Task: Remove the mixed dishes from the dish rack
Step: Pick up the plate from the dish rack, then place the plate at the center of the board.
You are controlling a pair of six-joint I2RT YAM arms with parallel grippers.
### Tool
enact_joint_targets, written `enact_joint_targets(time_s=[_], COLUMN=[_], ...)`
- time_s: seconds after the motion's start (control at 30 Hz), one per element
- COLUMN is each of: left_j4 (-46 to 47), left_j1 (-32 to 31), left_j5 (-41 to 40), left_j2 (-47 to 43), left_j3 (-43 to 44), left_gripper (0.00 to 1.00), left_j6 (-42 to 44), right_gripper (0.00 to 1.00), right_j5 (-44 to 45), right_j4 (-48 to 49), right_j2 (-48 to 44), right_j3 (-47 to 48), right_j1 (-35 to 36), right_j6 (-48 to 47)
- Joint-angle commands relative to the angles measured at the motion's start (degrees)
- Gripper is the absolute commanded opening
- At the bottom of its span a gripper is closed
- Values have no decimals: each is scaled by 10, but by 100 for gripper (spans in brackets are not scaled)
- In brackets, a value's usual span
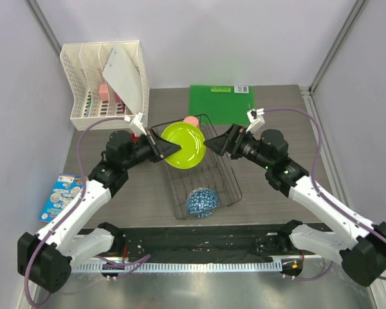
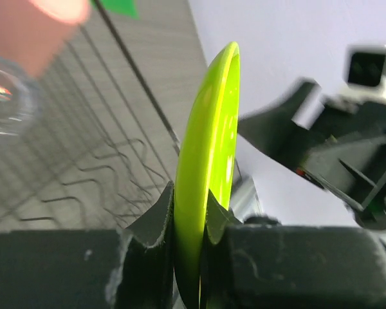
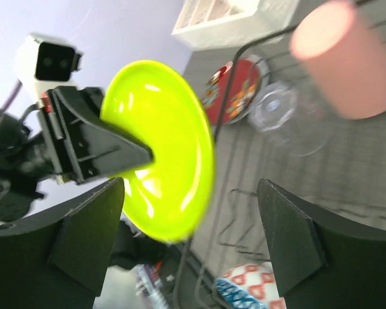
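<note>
Item: yellow-green plate (image 1: 184, 145). Location: raised over the far half of the dish rack (image 1: 226, 188), nearly flat and slightly tilted.

- Left gripper (image 1: 174, 149): closed tight on the plate's left rim, one finger on each face.
- Right gripper (image 1: 215, 145): fingers spread wide, holding nothing, close beside the plate's right rim. Contact cannot be made out.

Other contents:
- Blue-and-white patterned round bowl (image 1: 202, 201): at the rack's near end.
- Salmon-pink cup (image 1: 192, 121): at the rack's far end.
- Clear glass tumbler (image 3: 276, 109): just beside the cup.
- Dark red patterned plate (image 3: 235, 90): at the rack's wire rim; cannot tell if inside.

Surroundings:
- White lattice organizer (image 1: 90, 77): far left on the tabletop (image 1: 135, 193).
- Green board (image 1: 220, 102): far side, behind the rack.
</note>
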Motion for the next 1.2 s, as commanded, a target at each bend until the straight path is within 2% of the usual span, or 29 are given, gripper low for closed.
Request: enact_joint_targets(time_s=[0.0,0.13,0.17,0.2,0.3,0.5,0.63,0.9,1.17], left_j4=[-87,-130,-140,-186,-198,-138,-105,-48,73], left_j1=[72,177,200,204,229,263,291,335,349], left_j5=[-79,-94,-128,-159,-198,-209,-220,-200,-134], left_j2=[-42,-55,-56,-50,-37,4,41,155,262], left_j3=[50,31,32,37,34,0,7,11,-5], left_gripper=[0,0,0,0,0,0,0,0,0], left_j6=[30,-11,-9,-4,-9,-39,-43,-50,-74], right_gripper=[90,89,88,88,88,87,87,87,87], right_j5=[164,182,182,182,181,182,182,203,214], right_j4=[-146,-159,-160,-162,-169,-174,-180,-190,-198], right_j2=[-85,-126,-132,-136,-150,-188,-203,-234,-241], right_j3=[47,28,25,21,8,-16,-26,-47,-54], right_j1=[-1,0,0,0,0,-1,0,-1,0], right_j6=[-110,-129,-134,-136,-147,-163,-169,-171,-176])
